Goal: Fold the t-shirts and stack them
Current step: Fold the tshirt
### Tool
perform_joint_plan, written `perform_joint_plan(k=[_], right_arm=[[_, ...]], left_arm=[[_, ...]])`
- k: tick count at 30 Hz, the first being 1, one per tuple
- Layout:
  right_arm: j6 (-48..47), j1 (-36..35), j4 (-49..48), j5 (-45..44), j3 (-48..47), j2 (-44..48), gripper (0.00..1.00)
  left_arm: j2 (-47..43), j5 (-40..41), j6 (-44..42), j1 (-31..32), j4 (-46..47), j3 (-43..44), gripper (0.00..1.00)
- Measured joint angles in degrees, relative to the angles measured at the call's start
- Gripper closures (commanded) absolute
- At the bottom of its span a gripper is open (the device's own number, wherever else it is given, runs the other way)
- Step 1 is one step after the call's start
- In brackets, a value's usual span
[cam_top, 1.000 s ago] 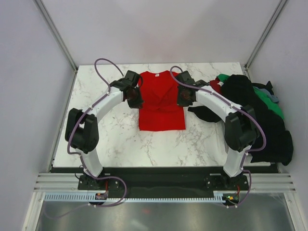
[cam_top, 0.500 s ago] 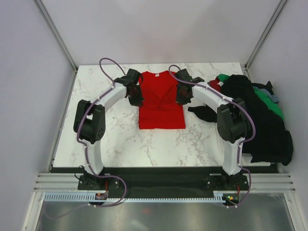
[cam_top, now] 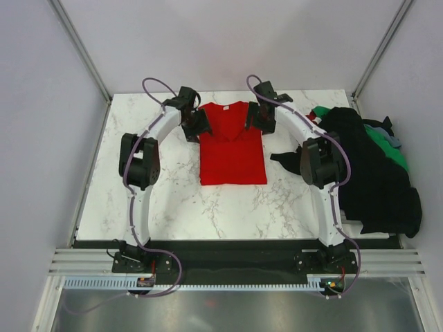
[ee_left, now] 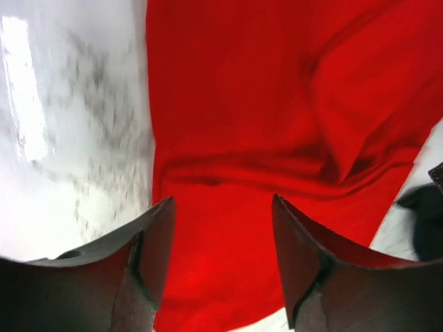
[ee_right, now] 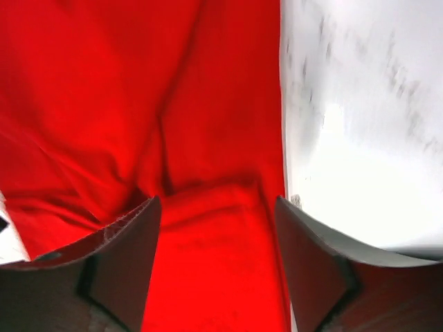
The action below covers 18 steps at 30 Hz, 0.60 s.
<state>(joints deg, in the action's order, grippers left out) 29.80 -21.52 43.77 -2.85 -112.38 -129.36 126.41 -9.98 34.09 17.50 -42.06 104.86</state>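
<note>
Both arms have stretched further up the table [cam_top: 152, 200] since a second ago. Your left gripper [cam_top: 195, 124] and right gripper [cam_top: 255, 117] now hover with jaws parted and empty over the shoulders of the red t-shirt [cam_top: 232, 149], which lies flat mid-table with its sides turned in. You seem to be between folds: next, draw both grippers back from the collar end, out and down towards the hem, leaving the pile of other t-shirts [cam_top: 374, 166] at the right edge for later.

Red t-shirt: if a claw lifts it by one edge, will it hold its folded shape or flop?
Probably flops: the red t-shirt shows soft creases, so it looks limp. Likely light, since it lies thin and flat. Pushed, it may bunch rather than slide whole across the marble table.
</note>
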Motion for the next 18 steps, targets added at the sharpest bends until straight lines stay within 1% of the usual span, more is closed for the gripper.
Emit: perform_joint_plan(k=[2, 4, 6, 7, 8, 10, 11, 12, 15, 18], right_arm=[[0.5, 1.4, 2.0, 0.8, -8.0, -3.6, 0.24], [0.9, 2.5, 2.5, 1.4, -12.8, -4.7, 0.24], [1.2, 3.5, 2.6, 1.7, -12.8, -2.8, 0.24], [1.3, 3.9, 2.6, 1.7, -11.0, -0.6, 0.24], [1.4, 4.1, 1.0, 2.0, -6.9, 2.3, 0.24], [1.8, 4.2, -0.5, 3.2, 4.3, 10.9, 0.24], [2.0, 4.0, -0.7, 3.7, 8.5, 14.2, 0.24], [2.2, 3.7, -3.1, 4.9, 15.3, 19.1, 0.25], [2.9, 2.8, -6.2, 7.8, 29.6, 28.8, 0.27], [3.4, 1.9, -9.7, 10.9, 41.5, 33.8, 0.31]], left_arm=[[3.8, -1.6, 0.6, -1.6, -2.5, 7.4, 0.25], [6.6, -2.6, 0.6, -2.8, -4.4, 14.3, 0.2], [6.6, -2.6, 0.6, -4.0, -5.7, 17.4, 0.2], [5.8, -2.6, 0.6, -4.3, -6.0, 17.5, 0.2], [4.3, -2.6, 0.6, -4.5, -6.3, 16.8, 0.2], [0.2, -2.5, 0.5, -4.5, -7.0, 13.1, 0.21], [-2.6, -2.4, 0.5, -4.4, -6.6, 9.8, 0.21], [-5.2, -2.4, 0.5, -4.2, -6.6, 6.8, 0.21], [-15.0, -2.5, 0.5, -3.2, -5.1, -7.2, 0.22], [-23.0, -2.8, 0.5, -1.8, -2.5, -20.5, 0.23]])
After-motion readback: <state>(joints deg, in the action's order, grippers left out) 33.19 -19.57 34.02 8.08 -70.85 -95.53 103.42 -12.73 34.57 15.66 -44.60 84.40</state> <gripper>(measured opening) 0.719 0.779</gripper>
